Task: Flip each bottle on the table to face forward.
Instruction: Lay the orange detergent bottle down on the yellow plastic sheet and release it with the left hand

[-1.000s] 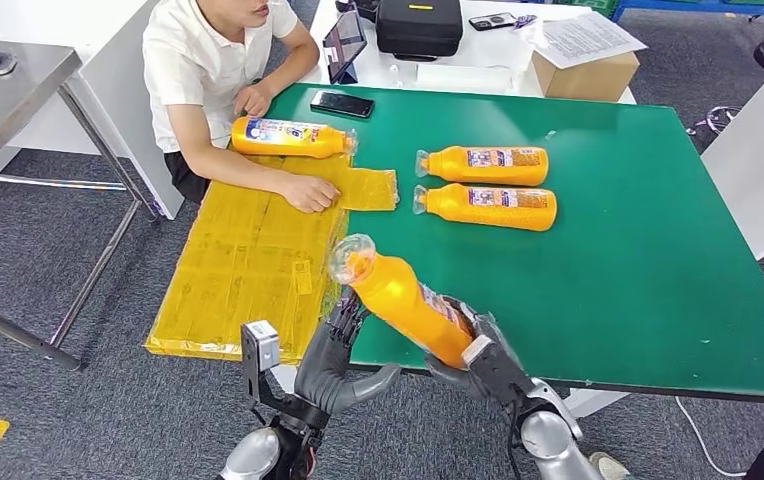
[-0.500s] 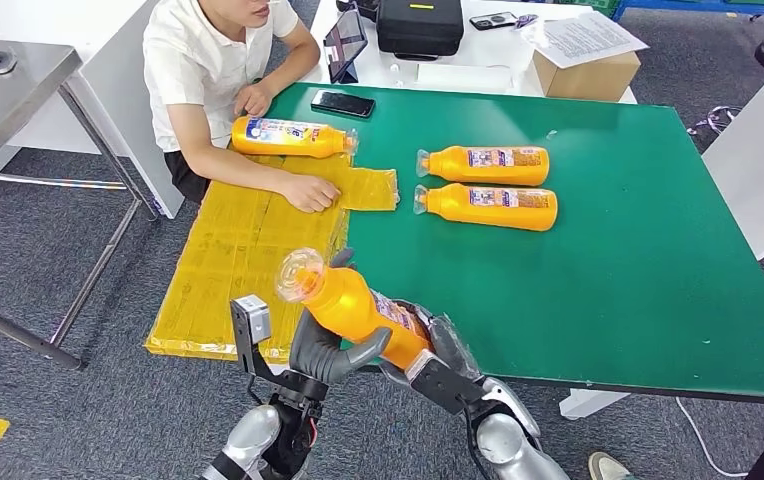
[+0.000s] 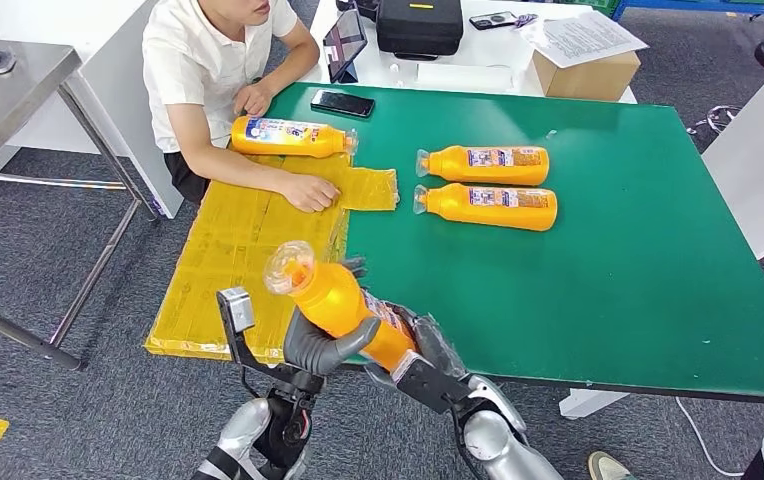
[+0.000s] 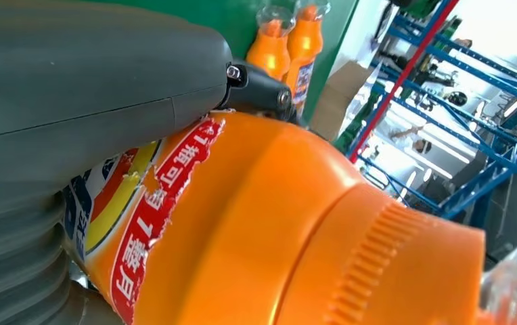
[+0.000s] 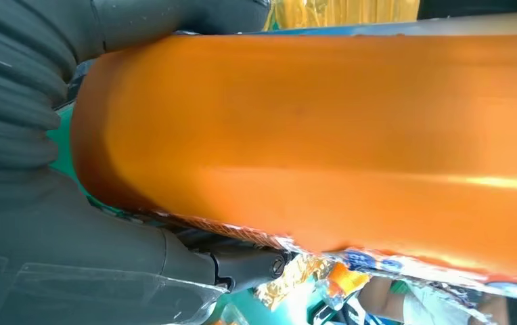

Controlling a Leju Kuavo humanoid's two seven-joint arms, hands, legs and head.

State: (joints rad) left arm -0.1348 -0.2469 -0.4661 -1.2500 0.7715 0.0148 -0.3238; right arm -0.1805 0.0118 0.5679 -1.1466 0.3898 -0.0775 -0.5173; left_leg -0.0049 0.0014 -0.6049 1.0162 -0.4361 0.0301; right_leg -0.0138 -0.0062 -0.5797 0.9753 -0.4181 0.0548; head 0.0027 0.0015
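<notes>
Head view: green bench [image 3: 608,300], grey carpet, yellow sheets [image 3: 248,260] over near-left corner; person [image 3: 213,60] seated at far left, hand on sheets. Held bottle [image 3: 343,305] glossy orange, clear cap, tilted above bench's near edge; left hand [image 3: 323,340] and right hand [image 3: 423,365] both clasp it. Three more bottles lie flat.

Left wrist view: fingers [image 4: 259,88] wrapped over torn red-edged label; ribbed neck.

Right wrist view: fingers clamped on smooth orange body.

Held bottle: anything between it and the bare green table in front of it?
Nothing visible. The held bottle is gripped by the left hand and right hand at the near edge; the green table ahead is bare up to the two lying bottles.
</notes>
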